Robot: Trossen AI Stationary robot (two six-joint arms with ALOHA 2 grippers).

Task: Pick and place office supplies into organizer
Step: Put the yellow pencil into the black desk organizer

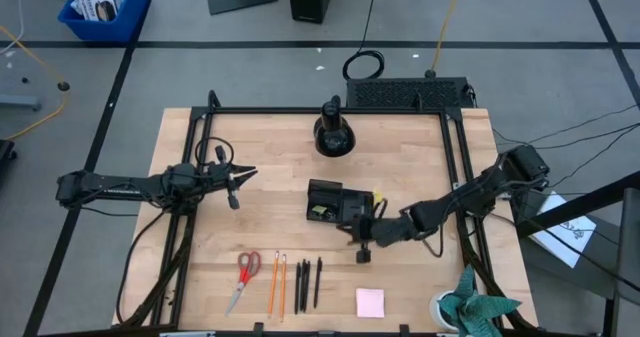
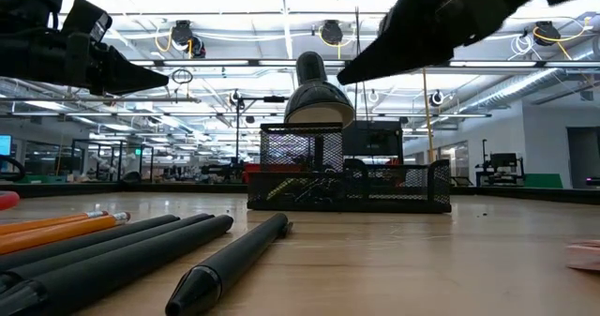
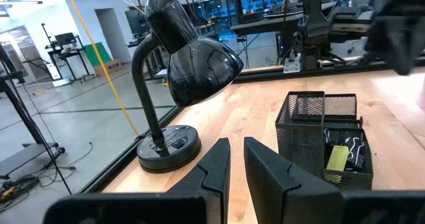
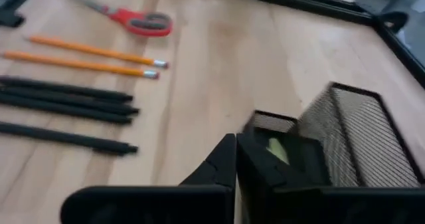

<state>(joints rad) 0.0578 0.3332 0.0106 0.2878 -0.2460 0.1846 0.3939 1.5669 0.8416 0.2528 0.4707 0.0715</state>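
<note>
The right gripper (image 1: 364,249), jaws closed and empty, hovers beside the organizer (image 1: 325,199); the pens (image 1: 308,283) lie on the counter (image 1: 430,157). Descending closed risks knocking them askew. The left gripper (image 1: 236,180) waits, jaws slightly parted

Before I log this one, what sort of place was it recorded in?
Likely a robotics lab or workshop: a wooden table with two arms fixed to it, cables across a grey floor, and rows of workbenches under bright ceiling lights.

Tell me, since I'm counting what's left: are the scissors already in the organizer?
No: the scissors lie on the table beside the pencils, apart from the organizer.
</note>
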